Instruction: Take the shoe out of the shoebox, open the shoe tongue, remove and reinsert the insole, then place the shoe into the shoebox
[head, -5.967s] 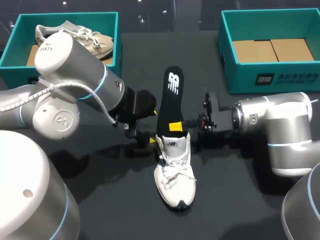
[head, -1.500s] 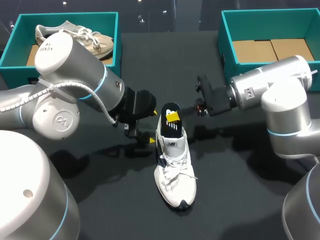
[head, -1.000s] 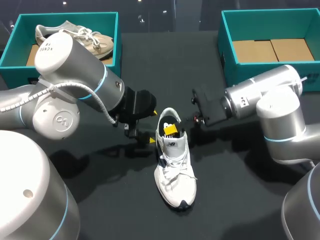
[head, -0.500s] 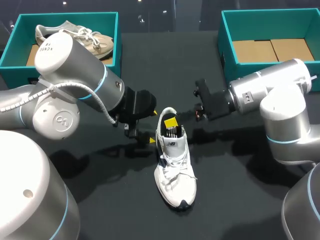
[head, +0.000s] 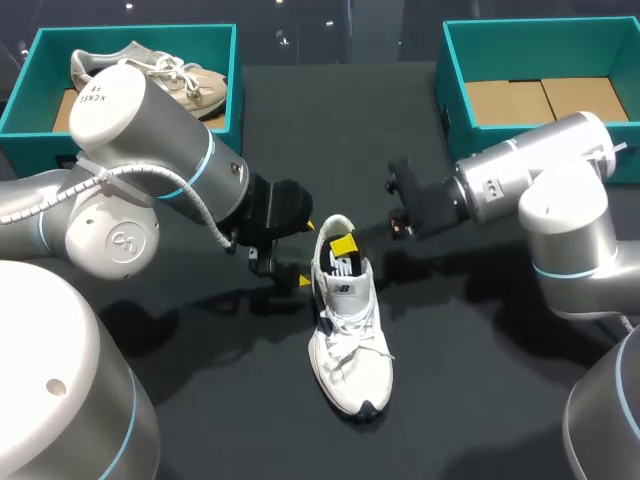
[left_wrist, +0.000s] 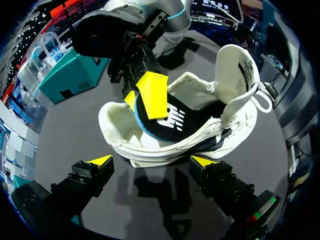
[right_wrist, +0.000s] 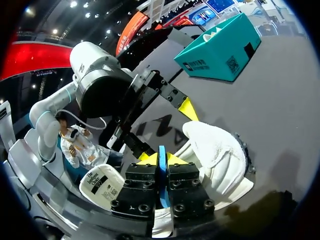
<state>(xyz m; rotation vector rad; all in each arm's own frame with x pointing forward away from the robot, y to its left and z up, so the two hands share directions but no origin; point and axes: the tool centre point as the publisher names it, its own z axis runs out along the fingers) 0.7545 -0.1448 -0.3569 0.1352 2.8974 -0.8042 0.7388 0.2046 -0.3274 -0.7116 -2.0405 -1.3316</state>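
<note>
A white shoe (head: 350, 345) stands on the black table, toe toward the front edge. My right gripper (head: 345, 243) hangs over its heel opening, shut on the heel end of the black insole (head: 347, 265), which sits partly inside the shoe. In the right wrist view the insole's blue edge (right_wrist: 162, 172) is pinched between the fingers, with the shoe's padded collar (right_wrist: 215, 150) beside them. My left gripper (head: 290, 272) stands open just left of the heel. In the left wrist view the shoe (left_wrist: 200, 100) lies ahead of that open gripper (left_wrist: 151, 161), untouched.
A teal box (head: 30, 125) at the back left holds a beige shoe (head: 150, 65). A second teal box (head: 520, 150) at the back right has a cardboard floor. Bare black table surrounds the white shoe.
My right gripper was pressed lower into the shoe's heel opening a second ago and has since risen slightly with the insole's end. The left arm and the shoe have stayed put.
</note>
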